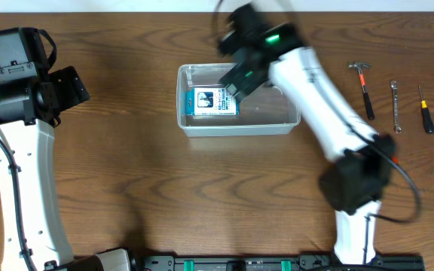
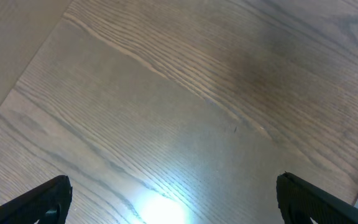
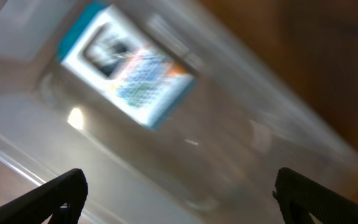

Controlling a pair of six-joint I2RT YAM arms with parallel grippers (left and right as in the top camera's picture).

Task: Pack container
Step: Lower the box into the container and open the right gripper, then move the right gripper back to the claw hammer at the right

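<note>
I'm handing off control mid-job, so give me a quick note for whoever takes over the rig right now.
Left gripper: open, empty, over bare table, away from the work.
Right gripper: open, empty, above the container.
Container: mid-table, with the blue-and-white box lying inside.
Done: box packed.
Left: hammer, wrench and screwdriver lie on the table on the right arm's side, outside the container; they probably go in next.

Rt gripper (image 3: 182, 198): jaws spread wide apart, at frame bottom. Container (image 3: 247, 130), blurred, below; blue-and-white box (image 3: 126, 78) lies inside, upper left. Wood table (image 3: 309, 37) upper right.
</note>
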